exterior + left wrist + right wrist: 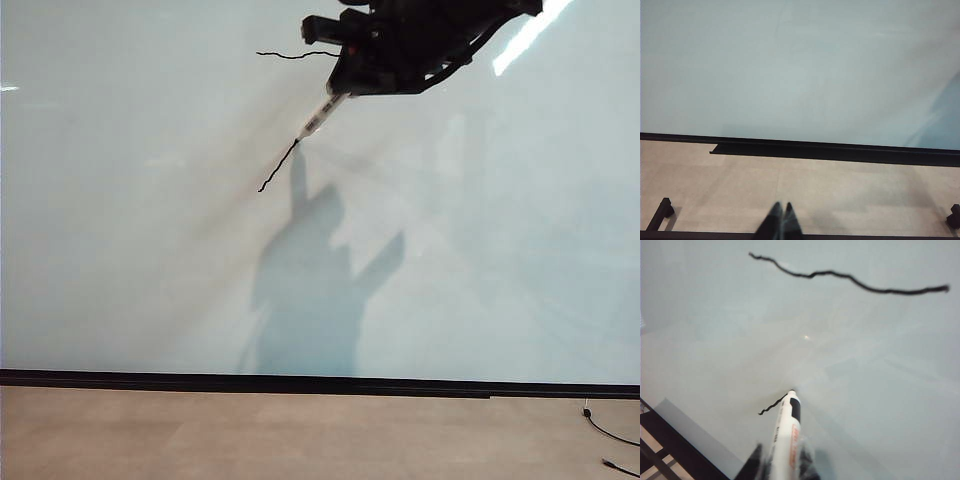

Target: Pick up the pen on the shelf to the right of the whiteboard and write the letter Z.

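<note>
Glossy pale whiteboard (150, 280) fills my view, black strip (300, 383) above beige desk (250, 435), right pincer (782, 465) clamped on pen (786, 437) far up, left pincer (781, 220) closed near the desk.

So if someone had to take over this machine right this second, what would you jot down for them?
Right gripper: shut on the pen, high on the whiteboard, tip touching it.
Left gripper: shut, holding nothing, low over the floor in front of the board.
Done: pen picked up; the top stroke of the Z is drawn, and a short piece of diagonal shows on the board.
Left: the rest of the diagonal and the bottom stroke.
</note>
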